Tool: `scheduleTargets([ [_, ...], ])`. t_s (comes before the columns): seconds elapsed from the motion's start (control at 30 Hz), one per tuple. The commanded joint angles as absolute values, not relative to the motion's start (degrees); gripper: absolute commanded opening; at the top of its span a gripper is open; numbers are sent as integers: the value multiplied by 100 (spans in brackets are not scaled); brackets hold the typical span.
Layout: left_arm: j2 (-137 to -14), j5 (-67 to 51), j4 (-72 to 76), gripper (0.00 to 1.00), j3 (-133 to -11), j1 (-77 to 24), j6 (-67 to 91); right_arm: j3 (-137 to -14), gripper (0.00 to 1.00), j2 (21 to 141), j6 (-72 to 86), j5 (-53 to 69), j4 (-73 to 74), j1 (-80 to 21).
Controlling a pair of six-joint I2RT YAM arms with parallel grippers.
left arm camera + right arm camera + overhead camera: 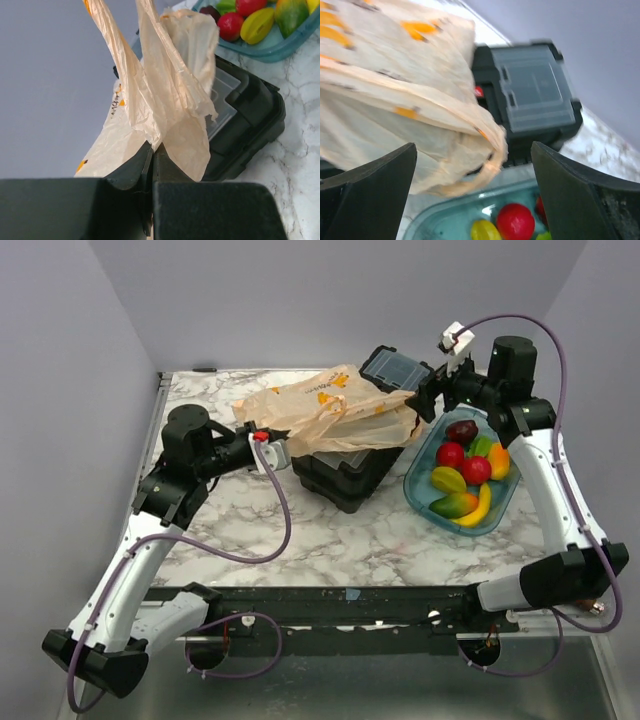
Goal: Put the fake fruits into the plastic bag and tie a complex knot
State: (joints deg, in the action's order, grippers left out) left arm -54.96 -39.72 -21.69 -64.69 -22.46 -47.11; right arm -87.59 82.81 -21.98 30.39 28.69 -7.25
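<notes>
Thin, slippery-looking plastic bag (330, 410): left fingers (131, 174) pinch its handle (150, 75); right fingers (370, 192), at its 3 o'clock, gape wide, empty.

One bag (330, 405), one large black box (345, 475), one tray (412, 492), about eight fruits (476, 470).

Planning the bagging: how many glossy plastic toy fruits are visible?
8, all in the translucent blue oval tray: maroon, two red, green, orange, yellow, green-orange, banana; others may hide beneath.

Black toolbox (345, 475), blue tray (418, 498), marble table (330, 540).
</notes>
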Motion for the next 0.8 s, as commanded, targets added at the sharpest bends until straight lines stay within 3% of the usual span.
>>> scheduleTargets([
  [0.0, -5375, -4401, -1982, 0, -7207, -2208, -3747, -9210, 100, 7640, -2326, 3995, 3135, -1443],
  [0.17, -5214, -5013, -2222, 0, -7529, -2208, -3159, -9297, 100, 7717, -2451, 3587, 2742, -2771],
  [0.47, -5077, -5056, -1794, 0, -7829, -2224, -1414, -9152, 100, 8174, -2531, 3775, 2148, -3971],
  [0.63, -5025, -4784, -1668, 0, -7809, -2193, -461, -8822, 95, 7849, -2197, 3980, 2396, -4248],
  [0.77, -4925, -4674, -1725, 0, -7672, -2155, -37, -8747, 96, 7351, -1795, 3215, 2626, -4249],
])
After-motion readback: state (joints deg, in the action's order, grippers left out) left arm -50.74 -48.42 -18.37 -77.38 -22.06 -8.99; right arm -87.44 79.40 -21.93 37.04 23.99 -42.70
